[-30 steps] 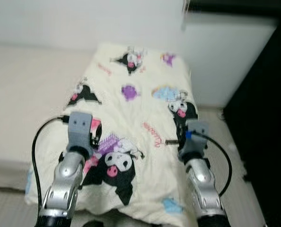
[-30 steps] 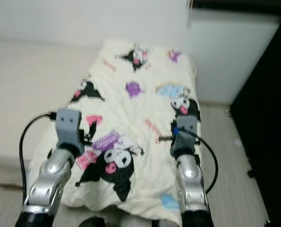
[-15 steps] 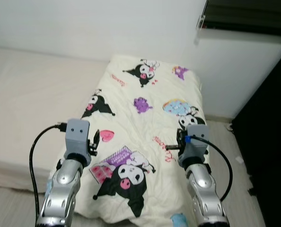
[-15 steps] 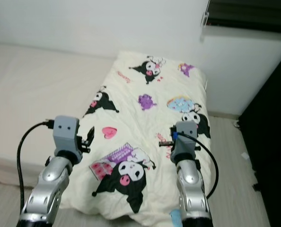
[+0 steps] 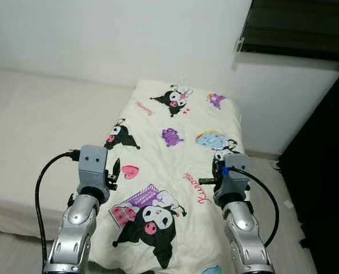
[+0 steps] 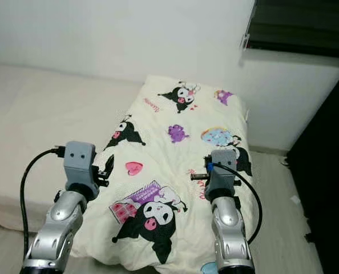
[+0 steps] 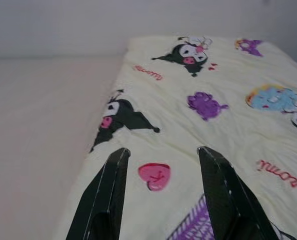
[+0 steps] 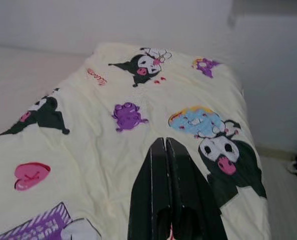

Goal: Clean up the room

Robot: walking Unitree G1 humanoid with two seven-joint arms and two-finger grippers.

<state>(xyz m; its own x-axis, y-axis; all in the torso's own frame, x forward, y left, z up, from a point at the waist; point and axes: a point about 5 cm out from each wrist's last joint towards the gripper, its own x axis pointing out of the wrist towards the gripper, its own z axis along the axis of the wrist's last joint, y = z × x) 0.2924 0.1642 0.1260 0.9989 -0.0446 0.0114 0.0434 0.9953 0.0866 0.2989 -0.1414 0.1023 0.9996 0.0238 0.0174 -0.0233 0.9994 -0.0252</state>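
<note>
- You had a cream cartoon-print blanket spread along the bed, running from 12 o'clock at the wall down to 6 o'clock at the near edge, where it draped over the side.
- Your left pincer stood wide open and held nothing, its fingers either side of the pink heart print and above the cloth.
- Your right pincer was pressed closed with nothing between its fingers, raised over the blanket at about 4 o'clock.
- For the step I judged to be in hand, tidying the blanket, you would have done well to open the right pincer before lowering, then pinch a raised fold rather than flat cloth.
- The head views showed you the dark furniture at 3 o'clock; the wrist views gave you the finger spacing.
</note>
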